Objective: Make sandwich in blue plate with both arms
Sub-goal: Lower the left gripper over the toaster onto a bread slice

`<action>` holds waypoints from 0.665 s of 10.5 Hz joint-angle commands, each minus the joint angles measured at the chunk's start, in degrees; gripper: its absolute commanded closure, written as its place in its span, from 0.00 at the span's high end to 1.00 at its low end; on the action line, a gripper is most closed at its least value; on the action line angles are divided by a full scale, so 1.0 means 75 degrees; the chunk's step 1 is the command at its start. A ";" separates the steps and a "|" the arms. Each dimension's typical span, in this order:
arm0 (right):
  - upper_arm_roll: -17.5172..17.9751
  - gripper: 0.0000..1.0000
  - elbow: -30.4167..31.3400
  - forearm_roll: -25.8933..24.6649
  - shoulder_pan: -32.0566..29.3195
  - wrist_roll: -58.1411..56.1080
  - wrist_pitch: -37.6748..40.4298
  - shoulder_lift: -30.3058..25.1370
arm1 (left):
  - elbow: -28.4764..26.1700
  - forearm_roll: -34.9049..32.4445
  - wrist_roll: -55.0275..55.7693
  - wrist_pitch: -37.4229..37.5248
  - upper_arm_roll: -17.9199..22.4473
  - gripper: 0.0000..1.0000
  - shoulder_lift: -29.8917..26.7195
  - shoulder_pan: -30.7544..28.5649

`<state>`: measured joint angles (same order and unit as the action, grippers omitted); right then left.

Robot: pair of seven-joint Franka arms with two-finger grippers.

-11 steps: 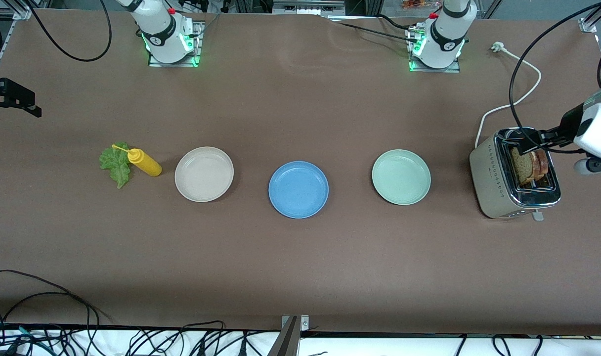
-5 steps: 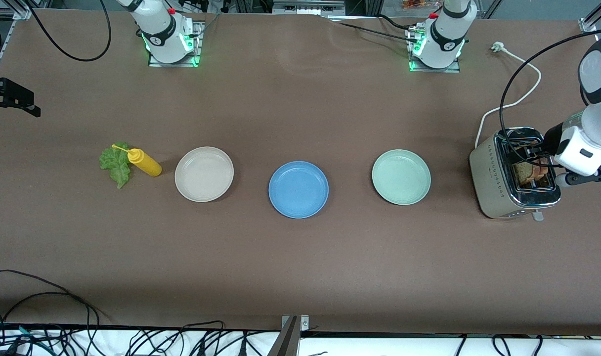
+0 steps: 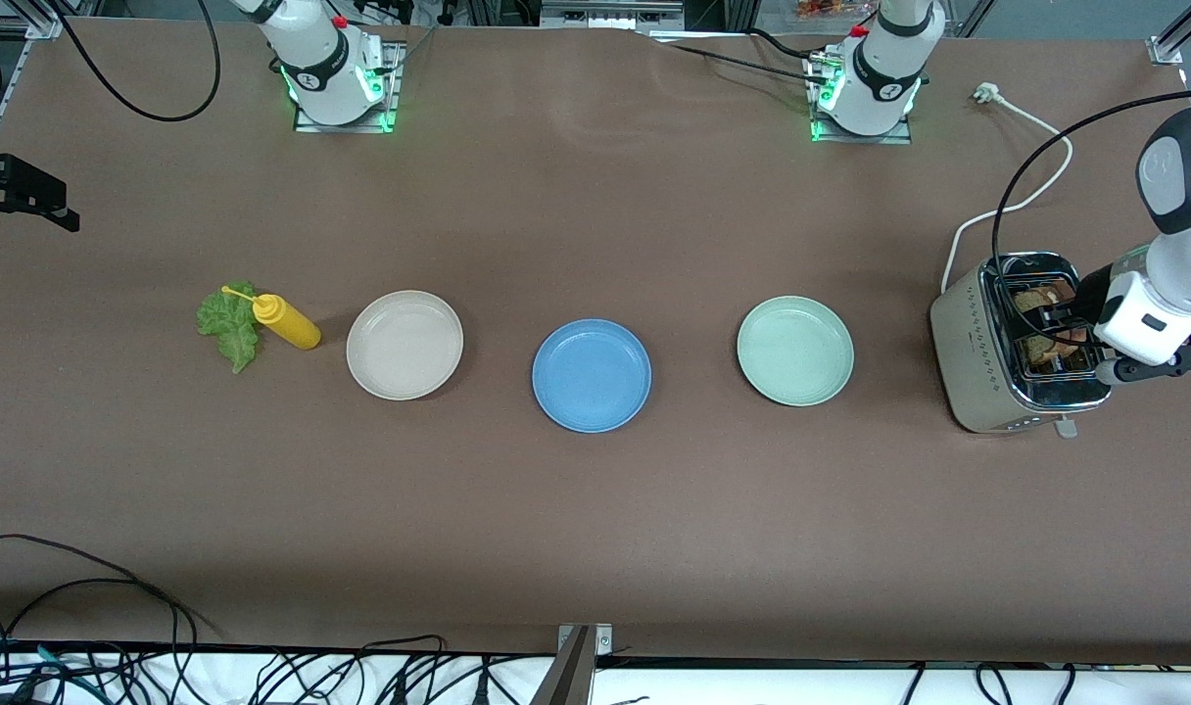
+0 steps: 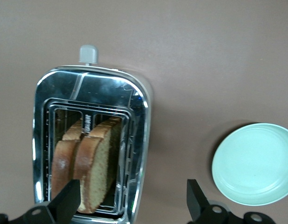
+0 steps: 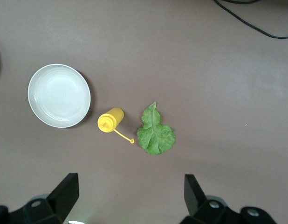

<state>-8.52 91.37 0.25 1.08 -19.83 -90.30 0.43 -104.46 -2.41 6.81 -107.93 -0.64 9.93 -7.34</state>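
While the front view shows the left gripper (image 3: 1056,318) over the toaster (image 3: 977,362), its wrist view shows open, empty fingers (image 4: 69,203) straddling two bread slices (image 4: 90,168). Right gripper (image 5: 130,198), open and empty, hangs over the lettuce (image 5: 154,133). Blue plate (image 3: 592,376) sits mid-table, bare.

From my console I see a plain matte brown tabletop (image 3: 595,509) filling the frame. At its centre sits the round matte medium-blue plate (image 3: 592,375); toward mid-frame's left a round beige plate (image 3: 404,345), toward its right a round pale green plate (image 3: 795,351) — all three unpatterned. At the far left lies a ruffled green lettuce leaf (image 3: 227,326) with paler veins, touching a bright yellow squeeze bottle (image 3: 287,322). At the right edge, a shiny silver metal toaster (image 3: 977,352) holds two brown bread slices (image 4: 88,163) — darker crusts, tan faces. A white cord (image 3: 1022,196) trails toward the upper right.
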 commanded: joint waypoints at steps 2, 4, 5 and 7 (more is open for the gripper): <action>-0.0012 1.00 -0.0148 0.0143 -0.0038 -0.0121 0.0181 0.0002 | -0.0017 -0.0206 -0.0322 -0.0152 0.0120 1.00 0.0234 -0.0088; -0.0013 1.00 -0.0148 0.0142 -0.0038 -0.0121 0.0181 0.0002 | -0.0028 -0.0206 -0.0439 -0.0152 0.0167 1.00 0.0351 -0.0099; -0.0001 1.00 -0.0148 0.0142 -0.0038 -0.0121 0.0181 0.0002 | -0.0040 -0.0206 -0.0544 -0.0164 0.0168 1.00 0.0387 -0.0099; 0.0011 1.00 -0.0148 0.0142 -0.0038 -0.0121 0.0181 0.0002 | -0.0134 -0.0206 -0.0545 -0.0164 0.0168 1.00 0.0387 -0.0158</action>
<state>-8.51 91.38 0.25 1.08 -19.86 -90.22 0.43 -104.67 -2.41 4.07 -108.38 0.77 12.90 -7.76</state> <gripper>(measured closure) 0.000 0.000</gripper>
